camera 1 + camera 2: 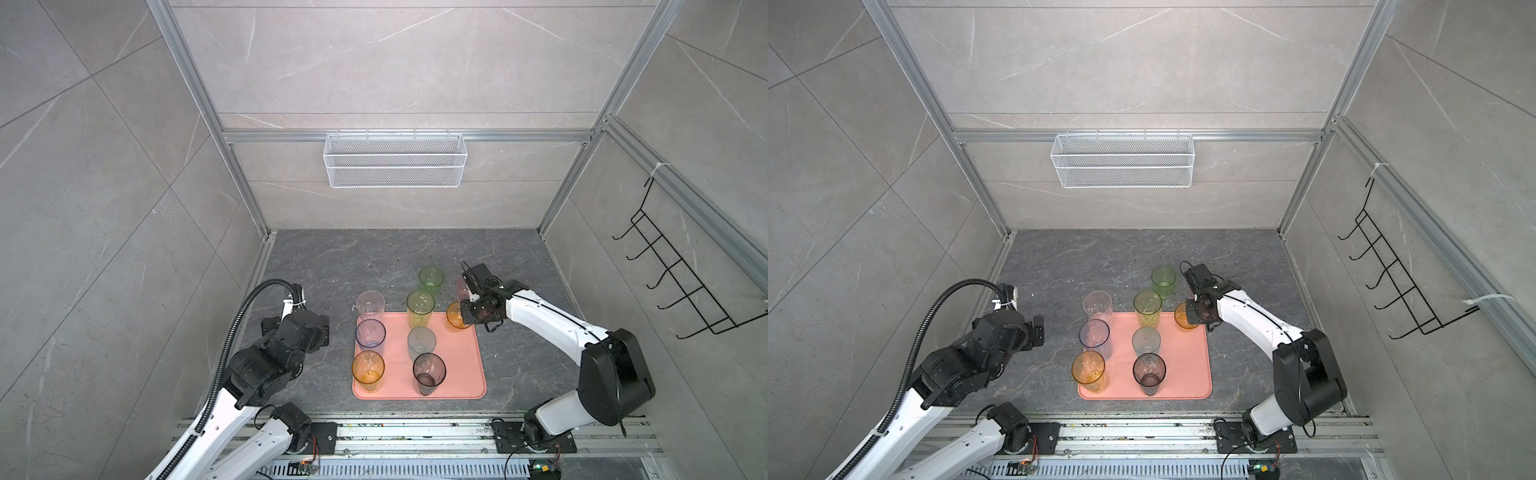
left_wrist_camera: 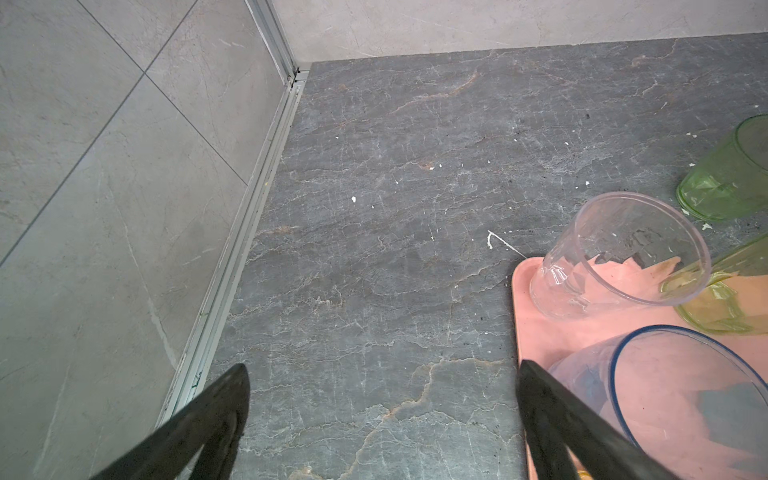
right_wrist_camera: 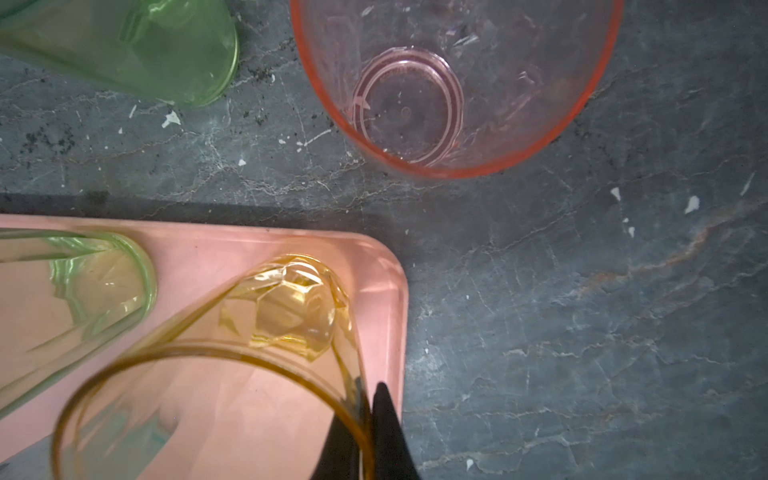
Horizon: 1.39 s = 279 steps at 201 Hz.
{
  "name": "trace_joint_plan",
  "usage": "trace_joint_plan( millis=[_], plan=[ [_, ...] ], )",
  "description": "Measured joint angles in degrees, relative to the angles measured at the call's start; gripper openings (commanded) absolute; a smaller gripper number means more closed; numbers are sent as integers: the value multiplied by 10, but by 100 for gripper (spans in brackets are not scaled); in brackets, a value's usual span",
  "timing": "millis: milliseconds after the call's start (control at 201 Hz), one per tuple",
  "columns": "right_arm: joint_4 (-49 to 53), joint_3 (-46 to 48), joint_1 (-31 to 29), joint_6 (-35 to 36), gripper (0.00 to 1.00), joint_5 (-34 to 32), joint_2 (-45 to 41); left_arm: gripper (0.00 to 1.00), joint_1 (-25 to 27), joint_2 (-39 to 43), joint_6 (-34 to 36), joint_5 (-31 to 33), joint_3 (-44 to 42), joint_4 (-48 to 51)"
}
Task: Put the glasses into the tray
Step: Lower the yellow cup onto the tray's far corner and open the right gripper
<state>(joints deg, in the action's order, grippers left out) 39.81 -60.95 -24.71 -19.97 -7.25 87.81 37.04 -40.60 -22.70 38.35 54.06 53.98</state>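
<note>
Pinching the rim of a short amber glass [image 3: 291, 320], the right fingers [image 3: 388, 436] are closed on its wall, one inside and one outside. The base of that glass sits over the far right corner of the tray [image 1: 461, 374]. Whether it rests there or hangs just above it, I cannot tell.

The tray lies flat on the dark stone table [image 1: 332, 257], between the two arms. Down its left side runs a row of three: a tall clear glass [image 1: 370, 302] on the far corner, a blue-rimmed glass [image 1: 370, 332] just in front of it, and a larger amber glass [image 1: 368, 368] nearest the arm bases. A second row runs down the middle. In it a tall green glass [image 1: 420, 309] stands at the far edge, then a teal-grey glass [image 1: 421, 340], then a smoky black glass [image 1: 429, 372]. All six stand upright, mouths up.

Two glasses are off the tray, on the table beyond its far edge. One is a shorter green glass [image 1: 431, 280]. The other is a pink glass [image 3: 415, 104], which the right arm mostly hides in both top views.

The left fingers [image 2: 226, 395] are spread wide with nothing between them. They hang over bare table just beside the tray's left edge, near the blue-rimmed glass.

A white wire basket [image 1: 395, 162] hangs on the back wall.
</note>
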Motion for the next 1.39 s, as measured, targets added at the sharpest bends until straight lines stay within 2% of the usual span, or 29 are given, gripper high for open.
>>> trace_joint_plan(
  millis=[224, 1145, 1389],
  plan=[
    [-3, -1, 4, -7, 0, 8, 7, 100, 0, 0, 0, 0, 0, 0],
    [44, -41, 6, -12, 37, 30, 29, 100, 0, 0, 0, -2, 0, 0],
    [71, -88, 6, -8, 40, 24, 14, 100, 0, 1, 0, -2, 0, 0]
  ],
)
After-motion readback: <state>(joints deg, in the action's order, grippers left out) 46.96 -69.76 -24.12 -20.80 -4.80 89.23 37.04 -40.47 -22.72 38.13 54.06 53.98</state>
